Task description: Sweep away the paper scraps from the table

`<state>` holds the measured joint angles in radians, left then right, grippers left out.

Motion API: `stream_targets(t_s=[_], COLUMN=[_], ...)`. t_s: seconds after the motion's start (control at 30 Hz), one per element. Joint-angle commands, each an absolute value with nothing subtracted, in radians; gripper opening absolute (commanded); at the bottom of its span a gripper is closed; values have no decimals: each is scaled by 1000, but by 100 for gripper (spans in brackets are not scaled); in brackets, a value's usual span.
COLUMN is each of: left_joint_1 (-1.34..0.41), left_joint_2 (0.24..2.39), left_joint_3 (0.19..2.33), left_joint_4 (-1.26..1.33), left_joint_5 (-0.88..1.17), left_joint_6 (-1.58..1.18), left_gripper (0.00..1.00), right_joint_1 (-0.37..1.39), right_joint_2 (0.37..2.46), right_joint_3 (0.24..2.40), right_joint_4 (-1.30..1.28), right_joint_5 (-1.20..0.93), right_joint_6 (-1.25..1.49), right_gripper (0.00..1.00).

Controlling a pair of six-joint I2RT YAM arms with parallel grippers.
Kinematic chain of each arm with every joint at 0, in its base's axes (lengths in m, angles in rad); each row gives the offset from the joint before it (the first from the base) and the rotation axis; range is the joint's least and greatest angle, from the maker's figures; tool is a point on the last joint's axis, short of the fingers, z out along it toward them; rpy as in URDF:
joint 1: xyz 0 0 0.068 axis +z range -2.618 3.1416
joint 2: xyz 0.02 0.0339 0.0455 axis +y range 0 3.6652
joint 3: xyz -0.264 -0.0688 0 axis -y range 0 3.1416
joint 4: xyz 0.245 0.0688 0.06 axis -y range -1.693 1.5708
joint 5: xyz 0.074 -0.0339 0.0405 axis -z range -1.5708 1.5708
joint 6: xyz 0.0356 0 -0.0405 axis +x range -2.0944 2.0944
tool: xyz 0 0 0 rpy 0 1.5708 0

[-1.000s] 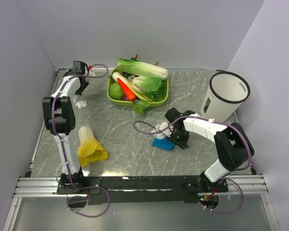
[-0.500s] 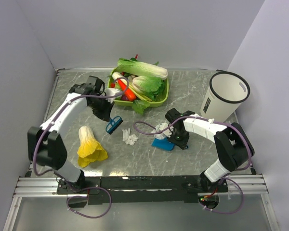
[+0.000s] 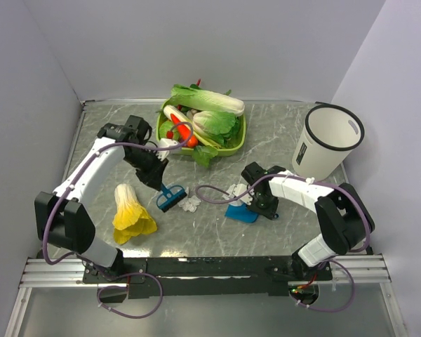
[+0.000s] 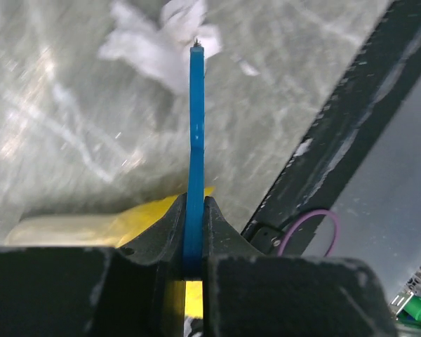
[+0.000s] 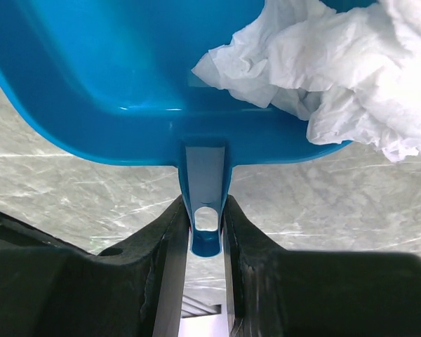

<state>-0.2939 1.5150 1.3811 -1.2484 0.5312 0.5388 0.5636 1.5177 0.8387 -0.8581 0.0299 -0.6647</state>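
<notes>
Clamping brush [image 3: 170, 198] beside paper scraps [image 3: 191, 204]: L gripper [image 3: 156, 181]; dustpan [image 3: 240, 213]: R gripper [image 3: 264, 205].

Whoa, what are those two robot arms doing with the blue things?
They are tidying up paper. The left gripper is shut on a small blue brush, which sits right beside some loose paper scraps on the table. The right gripper pinches the handle of a blue dustpan resting on the table, and a crumpled white wad already lies in it. The loose scraps lie between brush and dustpan, not yet in the pan.
</notes>
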Motion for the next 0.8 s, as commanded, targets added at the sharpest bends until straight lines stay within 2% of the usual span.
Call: stream_targets(t_s=[0.0,0.07,0.23,0.37,0.63,0.77], left_joint_1=[-339,-347,-357,-350,-400,-434], left_joint_2=[1522,1517,1520,1487,1589,1649], left_joint_3=[1402,1368,1345,1348,1330,1341], left_joint_4=[-1211,-1152,-982,-936,-994,-939], left_joint_5=[701,698,449,321,544,607], left_joint_6=[534,479,332,333,336,281], left_gripper=[1,1,1,1,1,1], right_joint_1=[574,574,574,578,658,707], right_joint_2=[1465,1465,1476,1468,1483,1535], right_joint_3=[834,847,861,853,857,887], right_joint_4=[-885,-890,-897,-896,-896,-900], right_joint_5=[52,40,41,52,80,74], right_joint_6=[-692,-678,-666,-678,-701,-700], right_gripper=[0,0,0,0,0,0])
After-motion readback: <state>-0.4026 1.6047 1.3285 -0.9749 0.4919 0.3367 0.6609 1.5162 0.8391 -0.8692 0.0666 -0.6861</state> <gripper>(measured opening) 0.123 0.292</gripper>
